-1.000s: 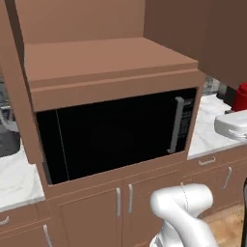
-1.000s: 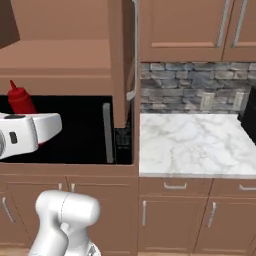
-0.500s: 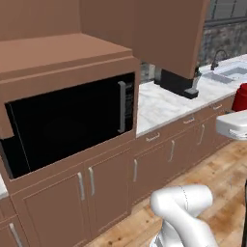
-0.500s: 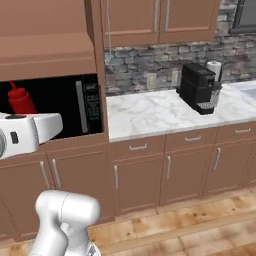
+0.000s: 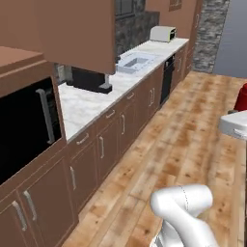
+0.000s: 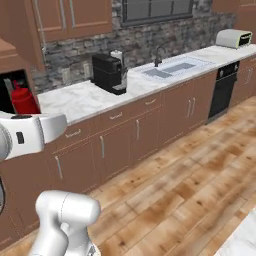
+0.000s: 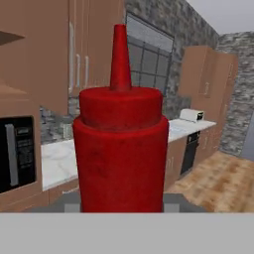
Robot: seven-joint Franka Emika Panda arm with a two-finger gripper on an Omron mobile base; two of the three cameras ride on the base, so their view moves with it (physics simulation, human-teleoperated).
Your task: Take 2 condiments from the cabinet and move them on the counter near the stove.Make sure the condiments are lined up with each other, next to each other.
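A red squeeze bottle (image 7: 120,149) with a pointed nozzle, one of the condiments, stands upright in the middle of the hand view. My gripper (image 7: 121,204) is shut on its lower body. In the left base view the bottle (image 5: 241,96) peeks in at the right edge above the white hand (image 5: 234,123). The right base view has the bottle (image 6: 24,100) at the left, above the hand (image 6: 30,134). The white marble counter (image 6: 75,97) runs along the wall, well away from the bottle. The stove is out of view, and only a corner of the cabinet's shelf shows.
A black microwave (image 5: 24,130) sits at the left. On the counter (image 5: 87,103) stand a black coffee machine (image 6: 107,72), a sink (image 6: 172,70) and a toaster (image 6: 232,37). Brown wall cupboards (image 6: 70,17) hang above. Wooden floor (image 6: 190,175) stretches to the right.
The whole picture has swung: the base has turned, so the microwave slid left and the coffee machine, sink and floor came into view. The red bottle stays in the gripper.
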